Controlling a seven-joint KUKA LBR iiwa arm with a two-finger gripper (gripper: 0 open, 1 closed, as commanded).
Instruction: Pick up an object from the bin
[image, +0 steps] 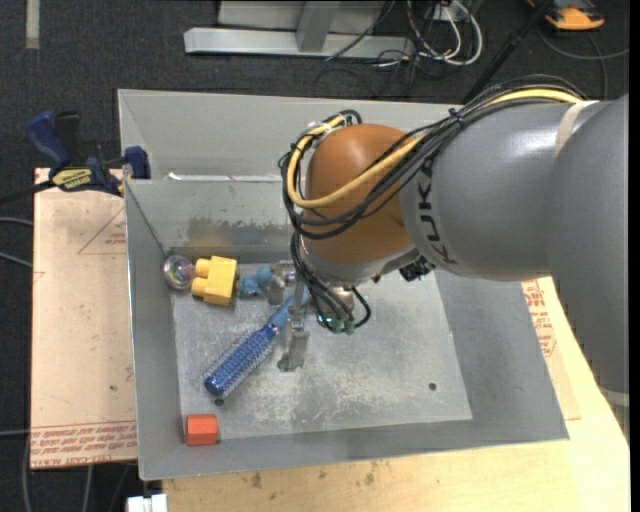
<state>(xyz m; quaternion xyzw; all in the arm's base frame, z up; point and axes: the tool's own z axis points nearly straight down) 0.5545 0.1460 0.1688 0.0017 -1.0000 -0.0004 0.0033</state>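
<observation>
**Pincer hanging over the upper end of the blue brush**

The pincer (292, 335) is hanging low in the grey bin (400, 385), below and right of the yellow block (215, 279). How far it is standing open I cannot tell, and nothing is visibly sitting in its grip. The blue bristly brush (240, 362) is lying below the yellow block. Its long axis is slanting from lower left to upper right, and its upper end is reaching under the pincer. The coming move is probably calling for a straight drop, gripping across that slant. An orange cube (201, 430) is sitting well below the block.
</observation>
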